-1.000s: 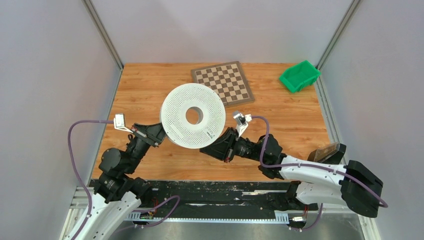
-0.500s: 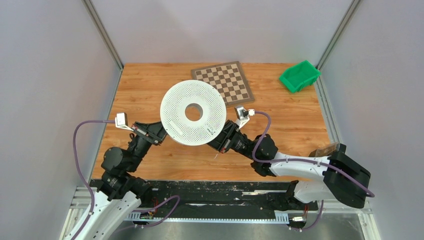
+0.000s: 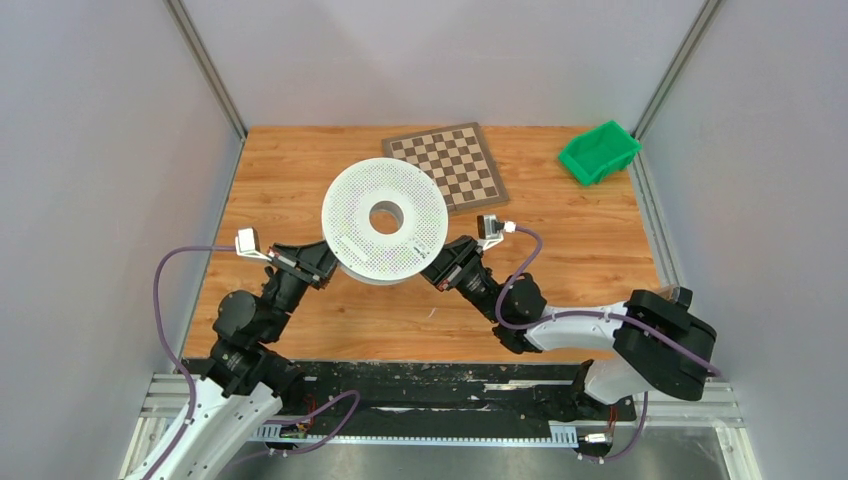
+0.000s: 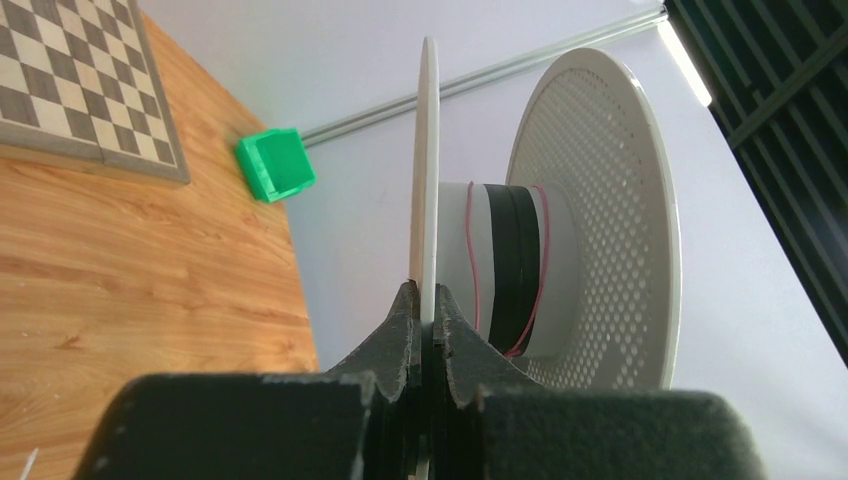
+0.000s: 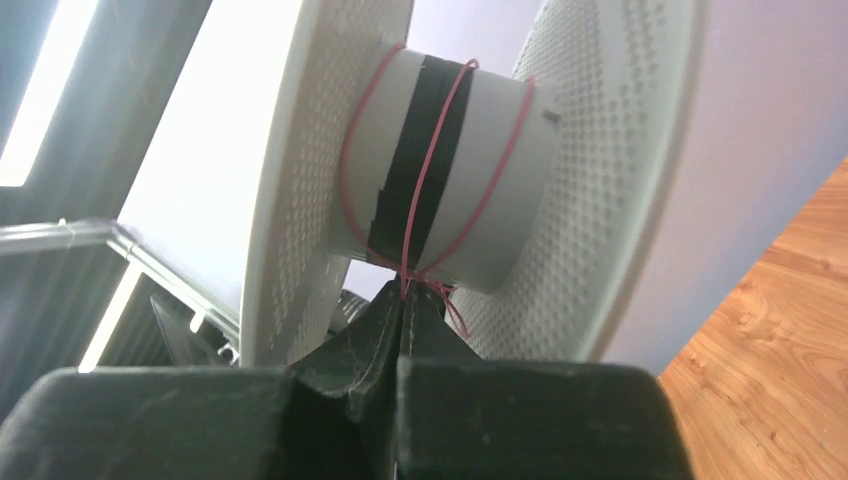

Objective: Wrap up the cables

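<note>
A white perforated spool [image 3: 385,222] is held up above the table between the two arms. My left gripper [image 3: 322,262] is shut on the rim of one flange [image 4: 428,180]. The spool's core [image 5: 440,170] carries a band of black tape and a thin red cable [image 5: 418,190] looped around it. My right gripper [image 3: 443,268] reaches between the flanges and is shut on the red cable [image 5: 404,285] just below the core.
A chessboard [image 3: 446,166] lies at the back of the wooden table [image 3: 580,240]. A green bin [image 3: 598,152] stands at the back right corner. Grey walls enclose the table on three sides.
The right arm has turned and its gripper has moved a little toward the back, still at the spool's right side. The spool has tilted and shifted slightly back. The left gripper kept its hold.
</note>
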